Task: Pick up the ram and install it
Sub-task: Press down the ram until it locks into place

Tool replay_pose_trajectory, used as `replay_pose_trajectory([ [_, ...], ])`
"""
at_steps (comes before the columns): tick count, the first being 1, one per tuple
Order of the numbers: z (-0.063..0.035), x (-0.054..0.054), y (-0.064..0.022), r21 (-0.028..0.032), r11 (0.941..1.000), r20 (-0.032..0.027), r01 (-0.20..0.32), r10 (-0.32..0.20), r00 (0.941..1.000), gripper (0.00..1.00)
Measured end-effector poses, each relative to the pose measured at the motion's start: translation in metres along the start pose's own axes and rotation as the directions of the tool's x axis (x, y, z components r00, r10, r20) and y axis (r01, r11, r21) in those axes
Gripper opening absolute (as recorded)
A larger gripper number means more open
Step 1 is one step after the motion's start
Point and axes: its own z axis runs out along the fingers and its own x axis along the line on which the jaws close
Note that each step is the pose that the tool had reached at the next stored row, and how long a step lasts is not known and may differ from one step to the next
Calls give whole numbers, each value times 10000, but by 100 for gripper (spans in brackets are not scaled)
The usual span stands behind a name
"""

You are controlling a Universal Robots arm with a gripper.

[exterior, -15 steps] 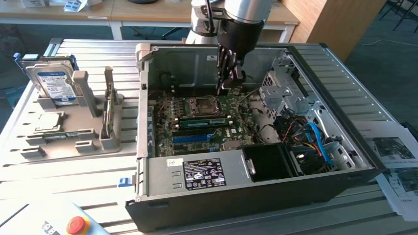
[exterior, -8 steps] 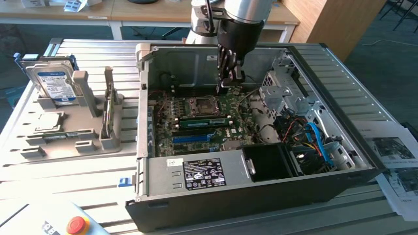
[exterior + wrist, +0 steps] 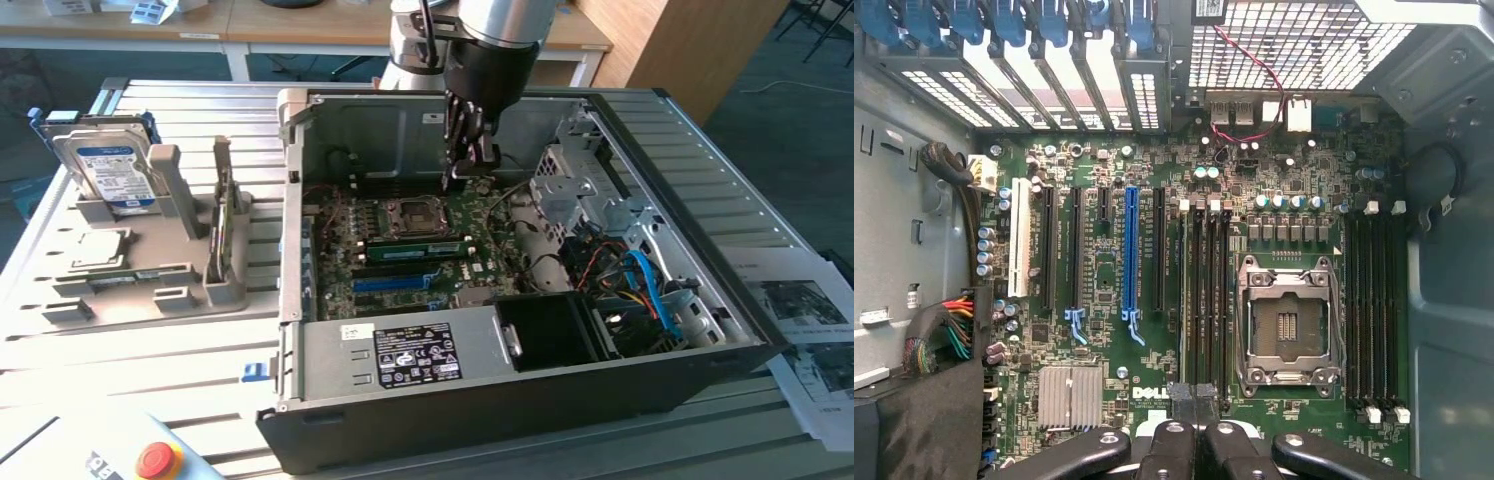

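One ram stick [image 3: 230, 205], apparently on edge in the grey holder [image 3: 158, 298], left of frame.
Jaws closed and empty inside the computer case [image 3: 534, 400], upper centre; ram stick well apart leftward; its length runs left-right across the frame.

Your arm reaches down into the open computer case [image 3: 534, 400]. The claw [image 3: 470, 172] is pinched closed just above the motherboard [image 3: 400, 275], near the CPU socket [image 3: 414, 215]. At the exterior view's left, a hard drive [image 3: 114, 172] stands upright in the grey fixture [image 3: 147, 295] on the surface [image 3: 134, 370].
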Motion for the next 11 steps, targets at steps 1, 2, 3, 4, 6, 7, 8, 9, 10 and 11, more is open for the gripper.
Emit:
replay_pose_trajectory([
  [1, 0, 0, 0, 0, 10000, 0, 1, -1, 10000, 10],
  [2, 0, 0, 0, 3, 10000, 0, 1, -1, 10000, 10],
  [3, 0, 0, 2, 23, 10000, 1, -1, 1, 10000, 10],
  [4, 0, 0, 6, 59, 10000, 0, -1, 1, 10000, 10],
  [6, 1, 0, 16, 128, 9999, 2, 0, 0, 10000, 10],
  [7, 1, 0, 21, 154, 9999, 2, 0, 0, 10000, 10],
  [8, 2, 0, 26, 172, 9999, 3, -1, 1, 10000, 10],
  [9, 2, 0, 31, 192, 9998, 2, -1, 1, 10000, 10],
  [10, 2, 0, 35, 207, 9998, 1, 0, 0, 10000, 10],
  [11, 2, 0, 36, 212, 9998, 2, -1, 1, 10000, 10],
])
